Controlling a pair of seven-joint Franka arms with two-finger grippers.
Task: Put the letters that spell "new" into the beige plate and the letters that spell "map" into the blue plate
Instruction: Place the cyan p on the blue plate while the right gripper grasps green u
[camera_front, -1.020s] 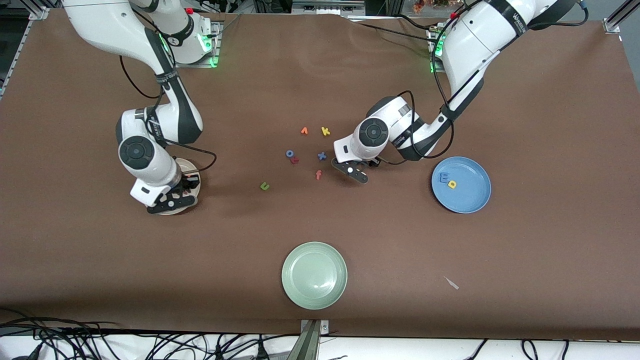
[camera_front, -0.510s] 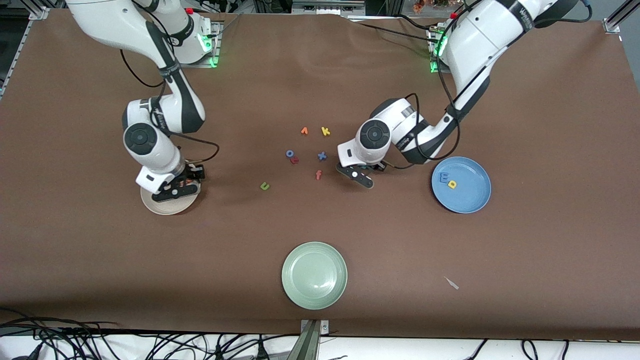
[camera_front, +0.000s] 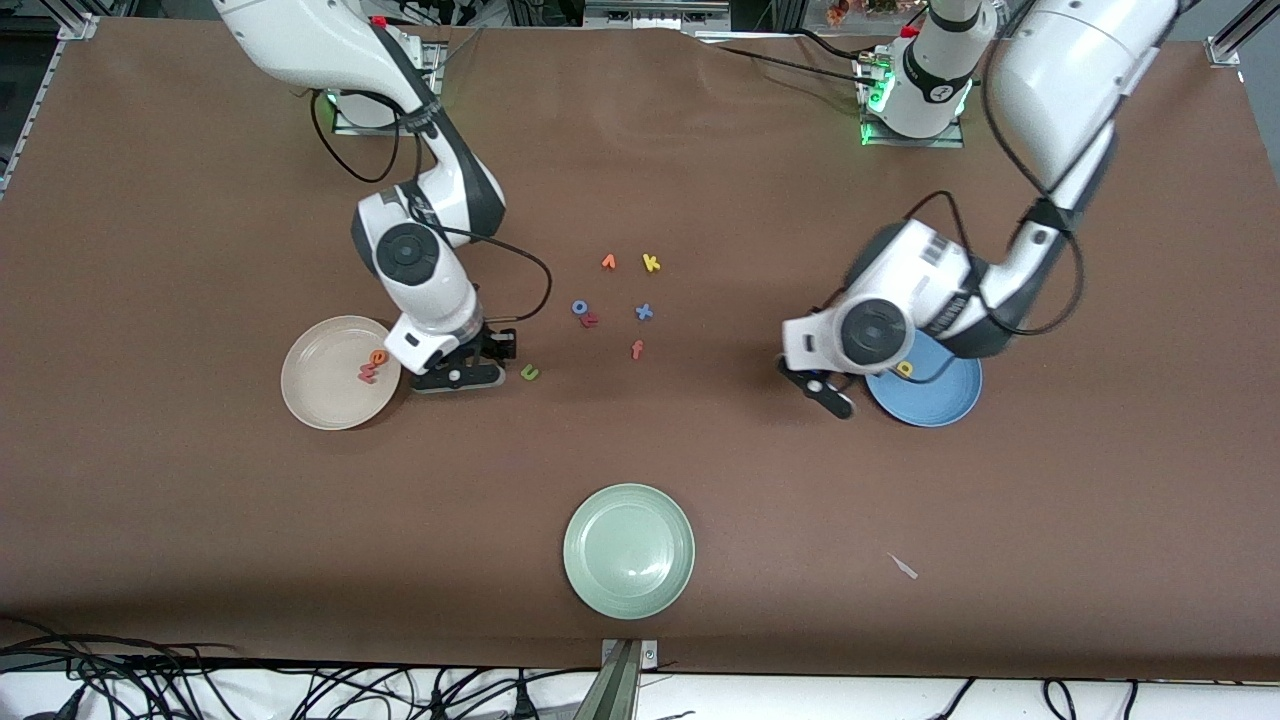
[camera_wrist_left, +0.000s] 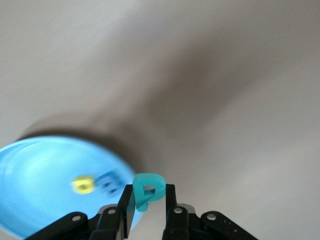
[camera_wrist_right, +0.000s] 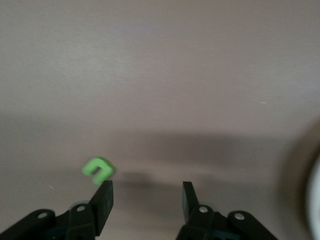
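**Teal p pinched next to the blue plate, green n waiting on the tabletop**

Going near to far: the pale green plate (camera_front: 628, 550) sits closest to the front camera, nothing in it. Next back, the left pincer (camera_wrist_left: 146, 202) is clenched on the teal p (camera_wrist_left: 147, 190), holding it across its bowl with the end of the stem free, right at the rim of the blue plate (camera_front: 940, 400). The yellow a (camera_front: 905, 369) lies in that plate, and the wrist view shows a dark blue letter beside it, too blurry to read.

At the right arm's end, the beige plate (camera_front: 320, 385) has the orange e (camera_front: 378, 357) and pinkish-red w (camera_front: 367, 374) lying side by side near its rim. The right pincer (camera_wrist_right: 146, 200) is released, jaws apart, just beside the green n (camera_front: 530, 373), which lies flat on the brown tabletop (camera_front: 200, 520), open end toward the pincer in the wrist view.

Farther back, the leftover letters (camera_front: 620, 300) lie scattered mid-table.
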